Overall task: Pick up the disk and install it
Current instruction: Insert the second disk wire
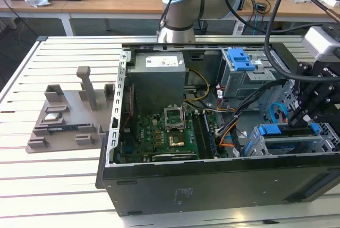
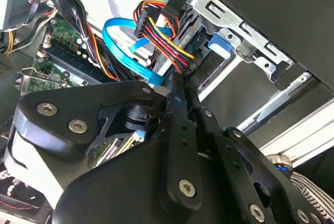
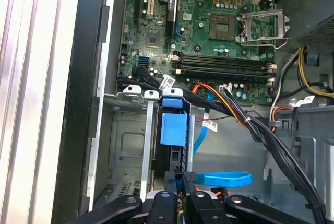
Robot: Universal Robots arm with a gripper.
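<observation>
One gripper (image 3: 183, 179) closed on one blue-framed disk (image 3: 172, 128), standing upright in one drive cage (image 3: 125, 145), inside one open computer case (image 1: 159, 180).

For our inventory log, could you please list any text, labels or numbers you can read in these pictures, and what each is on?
Nothing reads clearly enough to quote.
White sticker on the grey box: too small.
Sticker on the case panel: too small.
White cable tags: blurred.
Motherboard print: too small.

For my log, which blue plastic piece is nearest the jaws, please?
The blue disk carrier, low at the exterior view's right, not the upper latch.
</observation>
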